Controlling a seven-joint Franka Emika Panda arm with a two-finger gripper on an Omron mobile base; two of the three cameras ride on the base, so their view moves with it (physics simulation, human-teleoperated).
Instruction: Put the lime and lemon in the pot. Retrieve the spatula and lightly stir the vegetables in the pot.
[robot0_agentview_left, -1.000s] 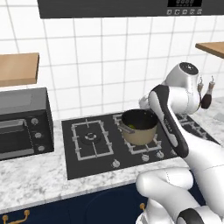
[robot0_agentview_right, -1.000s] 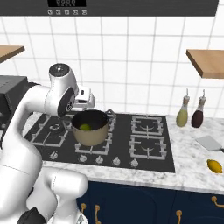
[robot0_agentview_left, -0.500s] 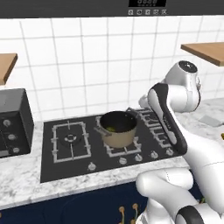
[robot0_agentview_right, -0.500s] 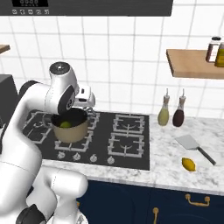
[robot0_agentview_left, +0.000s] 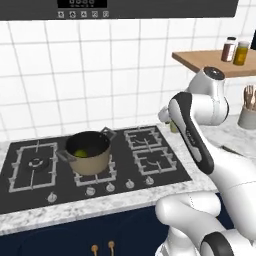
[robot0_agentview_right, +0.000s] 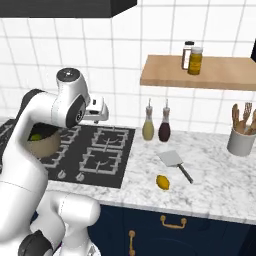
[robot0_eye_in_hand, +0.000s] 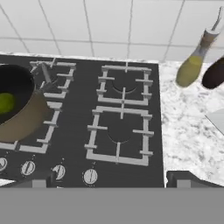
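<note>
The tan-gold pot (robot0_agentview_left: 89, 151) stands on the hob's front middle burner with the green lime (robot0_agentview_left: 80, 153) inside it. In the hand view the pot (robot0_eye_in_hand: 19, 114) and lime (robot0_eye_in_hand: 5, 103) sit at the left edge. The yellow lemon (robot0_agentview_right: 162, 182) lies on the marble counter right of the hob, near the front edge. Just behind it lies the grey spatula (robot0_agentview_right: 173, 160), blade towards the wall. My gripper (robot0_agentview_right: 98, 114) hangs above the hob's right-hand burners, open and holding nothing; in the hand view its fingertips (robot0_eye_in_hand: 43, 177) stand wide apart around the gripper (robot0_eye_in_hand: 111, 178).
Two bottles (robot0_agentview_right: 148, 129) (robot0_agentview_right: 164, 130) stand at the wall right of the hob (robot0_agentview_right: 95, 150). A utensil holder (robot0_agentview_right: 240, 142) stands further right. A wooden shelf (robot0_agentview_right: 165, 75) with jars hangs above the counter, and a hood is over the hob.
The base has driven to the right, so the whole scene slid left in both base views; lemon and spatula now lie nearer the middle. The gripper stays open.
</note>
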